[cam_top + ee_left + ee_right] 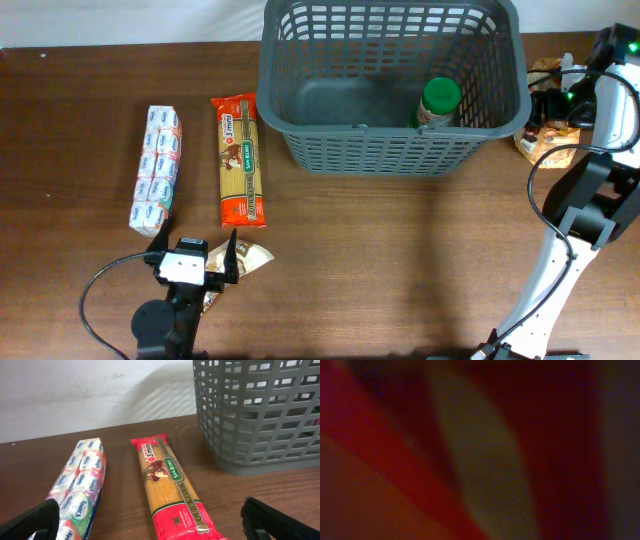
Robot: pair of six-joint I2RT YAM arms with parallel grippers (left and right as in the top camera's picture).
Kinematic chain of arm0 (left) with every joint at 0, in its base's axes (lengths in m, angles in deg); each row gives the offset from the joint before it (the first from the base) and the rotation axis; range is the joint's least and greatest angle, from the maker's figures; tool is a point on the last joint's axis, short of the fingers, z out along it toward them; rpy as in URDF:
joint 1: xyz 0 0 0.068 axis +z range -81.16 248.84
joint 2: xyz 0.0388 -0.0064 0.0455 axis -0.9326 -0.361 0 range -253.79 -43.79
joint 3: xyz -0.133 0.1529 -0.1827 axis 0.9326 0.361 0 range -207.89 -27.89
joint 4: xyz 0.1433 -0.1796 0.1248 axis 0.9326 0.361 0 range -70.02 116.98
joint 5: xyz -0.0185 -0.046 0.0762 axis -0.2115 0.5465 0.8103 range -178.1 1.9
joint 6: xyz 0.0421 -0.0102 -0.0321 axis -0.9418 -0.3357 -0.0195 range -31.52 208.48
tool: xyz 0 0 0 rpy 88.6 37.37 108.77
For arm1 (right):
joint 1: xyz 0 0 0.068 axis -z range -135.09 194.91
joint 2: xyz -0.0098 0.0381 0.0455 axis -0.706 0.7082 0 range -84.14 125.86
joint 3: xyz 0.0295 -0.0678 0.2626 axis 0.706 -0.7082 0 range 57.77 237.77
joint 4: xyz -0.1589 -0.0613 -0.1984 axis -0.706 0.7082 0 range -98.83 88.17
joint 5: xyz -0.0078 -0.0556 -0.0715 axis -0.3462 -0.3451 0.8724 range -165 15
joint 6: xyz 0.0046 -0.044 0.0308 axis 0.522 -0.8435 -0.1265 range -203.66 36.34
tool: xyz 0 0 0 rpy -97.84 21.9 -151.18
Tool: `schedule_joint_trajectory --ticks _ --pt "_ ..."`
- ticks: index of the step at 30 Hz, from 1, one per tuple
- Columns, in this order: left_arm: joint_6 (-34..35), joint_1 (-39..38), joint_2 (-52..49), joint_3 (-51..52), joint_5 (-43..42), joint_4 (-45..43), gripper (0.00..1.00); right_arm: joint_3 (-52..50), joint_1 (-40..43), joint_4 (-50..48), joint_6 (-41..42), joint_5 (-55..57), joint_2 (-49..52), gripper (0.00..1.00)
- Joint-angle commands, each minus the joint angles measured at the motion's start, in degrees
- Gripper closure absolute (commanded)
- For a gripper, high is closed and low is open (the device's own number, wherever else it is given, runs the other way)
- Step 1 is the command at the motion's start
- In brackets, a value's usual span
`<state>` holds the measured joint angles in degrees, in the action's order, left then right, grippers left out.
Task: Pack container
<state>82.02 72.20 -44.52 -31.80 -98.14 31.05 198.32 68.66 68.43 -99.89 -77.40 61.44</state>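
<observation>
The dark grey slotted container [300, 120] stands at the back middle of the table and holds a green-lidded jar [438, 100] in its right corner. Its wall shows at the right of the left wrist view [250, 435]. A red spaghetti pack [240, 160] [167, 490] and a tissue multipack [157, 168] [80, 485] lie to the left of it. My left gripper [195, 250] [160, 532] is open and empty, just in front of these two packs. My right gripper [553, 103] is low at the container's right side, over an orange packet [538, 145]. Its wrist view is a dark red blur.
A small tan wrapped packet [255, 258] lies right of the left gripper's right finger. The right arm and its cable [545, 190] stand along the table's right edge.
</observation>
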Motion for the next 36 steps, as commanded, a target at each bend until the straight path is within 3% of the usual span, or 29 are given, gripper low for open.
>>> schedule_joint_trajectory --ticks 1,2,3,4,6,13,25,36 --pt "-0.9 -0.1 0.4 0.5 0.4 -0.2 0.01 -2.9 -0.3 0.7 0.7 0.1 2.9 0.01" --pt "-0.9 -0.1 0.4 0.5 0.4 -0.2 0.01 -3.3 -0.3 0.5 0.7 0.1 2.9 0.01" --pt "-0.9 -0.1 0.4 0.5 0.4 -0.2 0.01 -3.5 -0.3 0.5 0.7 0.1 2.9 0.07" --pt "-0.9 -0.1 0.4 0.5 0.4 -0.2 0.01 -3.8 -0.3 0.5 0.7 0.1 2.9 0.17" --pt "-0.9 -0.1 0.4 0.5 0.4 -0.2 0.01 -4.3 -0.3 0.5 0.7 0.1 2.9 0.47" --pt "-0.9 -0.1 0.4 0.5 0.4 -0.2 0.01 -4.3 0.4 0.3 2.3 0.1 2.9 0.96" --pt "-0.9 -0.1 0.4 0.5 0.4 -0.2 0.01 -1.4 2.8 1.4 8.2 -0.2 2.6 0.96" --pt "-0.9 -0.1 0.4 0.5 0.4 -0.2 0.01 19.0 7.7 10.2 11.4 -6.2 -1.5 0.96"
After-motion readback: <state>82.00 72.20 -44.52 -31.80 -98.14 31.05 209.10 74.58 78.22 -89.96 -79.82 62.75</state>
